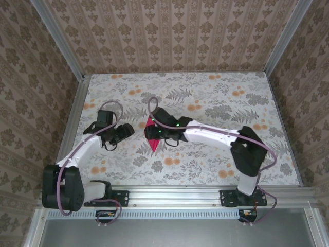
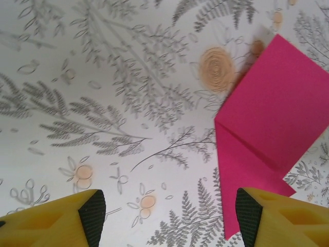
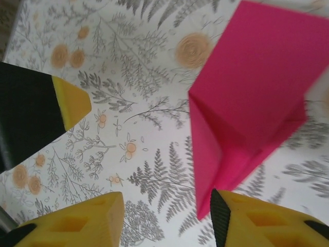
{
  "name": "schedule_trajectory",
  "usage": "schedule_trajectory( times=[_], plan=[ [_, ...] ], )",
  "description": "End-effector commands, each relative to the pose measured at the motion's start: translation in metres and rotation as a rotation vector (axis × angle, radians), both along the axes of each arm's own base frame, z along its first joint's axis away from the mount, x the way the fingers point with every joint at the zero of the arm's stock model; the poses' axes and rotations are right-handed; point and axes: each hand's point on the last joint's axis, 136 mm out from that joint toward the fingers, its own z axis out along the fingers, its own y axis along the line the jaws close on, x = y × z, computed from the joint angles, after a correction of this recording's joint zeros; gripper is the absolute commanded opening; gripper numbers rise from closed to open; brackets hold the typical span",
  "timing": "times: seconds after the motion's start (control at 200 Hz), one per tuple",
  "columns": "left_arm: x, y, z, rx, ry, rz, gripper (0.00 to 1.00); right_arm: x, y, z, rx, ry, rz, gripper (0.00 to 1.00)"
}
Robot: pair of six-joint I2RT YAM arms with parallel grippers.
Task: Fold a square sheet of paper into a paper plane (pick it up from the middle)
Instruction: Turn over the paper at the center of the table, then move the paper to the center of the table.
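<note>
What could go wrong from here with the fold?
1. The pink paper seems to have a flap standing up rather than lying flat, so a pinch could crush it.
2. Only its tip lies by one finger of the open right gripper, so a grasp may slip or drag it.
3. The open left gripper sits close by, so the arms could bump.

the top view is evenly lit by soft, diffuse light; the floral tablecloth is bright and the shadows on it are faint. the left wrist view is bright, with the cloth nearly washed out at lower left, and the folded pink paper throws a soft shadow along its upper left edge. the left gripper is out of focus at the bottom. in the right wrist view the right gripper is blurred too, and the paper's right edge smears into pale glare.
</note>
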Motion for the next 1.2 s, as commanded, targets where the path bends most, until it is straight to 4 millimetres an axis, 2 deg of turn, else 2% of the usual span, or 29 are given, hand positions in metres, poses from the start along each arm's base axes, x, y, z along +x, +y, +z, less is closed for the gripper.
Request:
schedule_trajectory(
  times=[0.0,0.105,0.235,0.42,0.67,0.955,1.2],
  plan=[
    [-0.002,-0.001,0.004,-0.059,-0.008,0.015,0.71,0.005,0.007,-0.020,-0.048,0.056,-0.006,0.48],
    [-0.003,0.002,0.001,-0.058,-0.003,0.021,0.72,0.012,0.017,-0.034,-0.068,0.070,-0.001,0.48],
    [-0.004,0.002,-0.002,-0.057,0.002,0.020,0.73,0.020,0.019,-0.057,-0.117,0.102,-0.008,0.48],
    [-0.004,0.001,-0.004,-0.060,0.006,0.008,0.73,0.027,0.001,-0.081,-0.185,0.120,-0.043,0.47],
    [-0.002,-0.009,-0.001,-0.100,-0.006,-0.039,0.76,0.024,-0.015,-0.107,-0.207,0.161,-0.010,0.48],
    [-0.002,-0.022,0.001,-0.135,0.002,-0.092,0.78,0.011,-0.028,-0.115,-0.208,0.181,0.061,0.48],
    [-0.003,-0.045,0.004,-0.143,0.006,-0.182,0.77,-0.017,-0.044,-0.116,-0.170,0.212,0.238,0.48]
  ],
)
